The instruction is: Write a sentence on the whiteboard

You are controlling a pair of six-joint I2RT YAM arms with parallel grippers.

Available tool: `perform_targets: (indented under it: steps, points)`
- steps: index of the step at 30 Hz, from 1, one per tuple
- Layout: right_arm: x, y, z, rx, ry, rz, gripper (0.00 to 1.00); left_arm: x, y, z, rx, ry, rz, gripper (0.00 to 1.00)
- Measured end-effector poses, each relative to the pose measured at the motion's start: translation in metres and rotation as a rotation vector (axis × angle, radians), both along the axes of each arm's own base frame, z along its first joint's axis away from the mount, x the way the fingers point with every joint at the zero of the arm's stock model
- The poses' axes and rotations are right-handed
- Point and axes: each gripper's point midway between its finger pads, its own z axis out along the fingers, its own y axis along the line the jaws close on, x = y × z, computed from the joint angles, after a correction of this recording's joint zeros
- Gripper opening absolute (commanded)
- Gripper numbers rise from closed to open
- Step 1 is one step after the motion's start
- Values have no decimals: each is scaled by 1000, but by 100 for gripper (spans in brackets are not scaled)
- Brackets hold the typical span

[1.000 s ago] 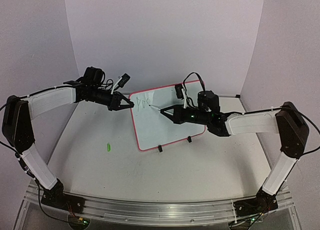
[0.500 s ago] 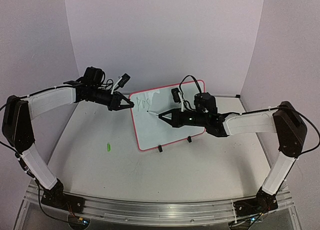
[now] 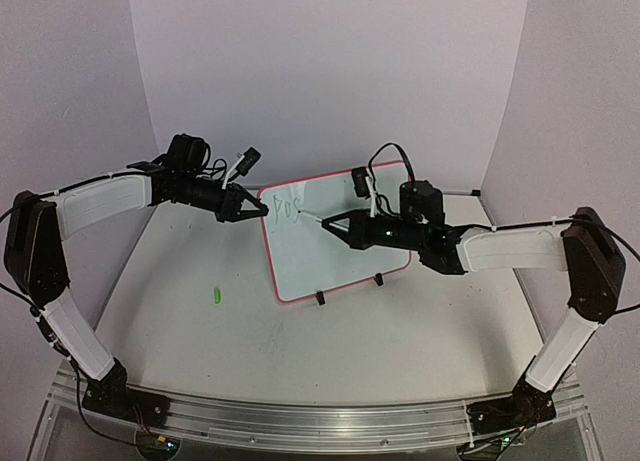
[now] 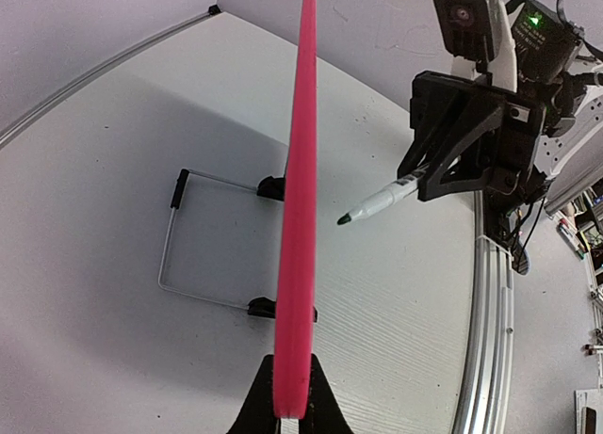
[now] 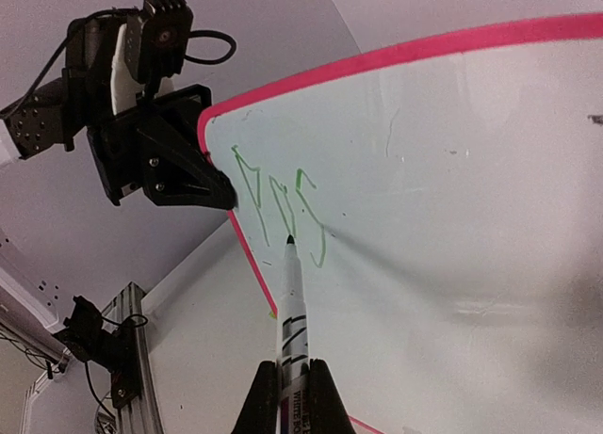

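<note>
Whiteboard (image 3: pixel 340 256) writing is proceeding, first word partly done. Nearest, a green cap (image 3: pixel 214 294) is lying toward the table's (image 3: pixel 400 361) left edge. At mid-table the board is standing propped on its clip feet (image 3: pixel 320 298). Right gripper (image 3: pixel 335 223) is clamping a marker (image 5: pixel 290 307), whose tip is hovering just off the face beside the sentence (image 5: pixel 278 203), so far "POS" at the board's top-left corner. Farthest, left gripper (image 3: pixel 262 209) is pinching that corner's rim, steadying it. Next move is likely touching down right of the S, pressing lightly. Against half a second back, the tip is sitting higher and further right; the board is staying put.
</note>
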Motion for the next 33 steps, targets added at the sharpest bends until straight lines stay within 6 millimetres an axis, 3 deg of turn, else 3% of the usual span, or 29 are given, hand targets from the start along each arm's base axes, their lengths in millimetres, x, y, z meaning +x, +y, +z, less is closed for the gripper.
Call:
perform_targets:
  steps: [5, 33]
  points:
    - [3, -5, 14, 20, -32, -33, 0, 0, 0, 0, 1, 0, -1, 0]
    - [17, -8, 2, -11, -25, -107, 0, 0, 0, 0, 7, 2, 3, 0]
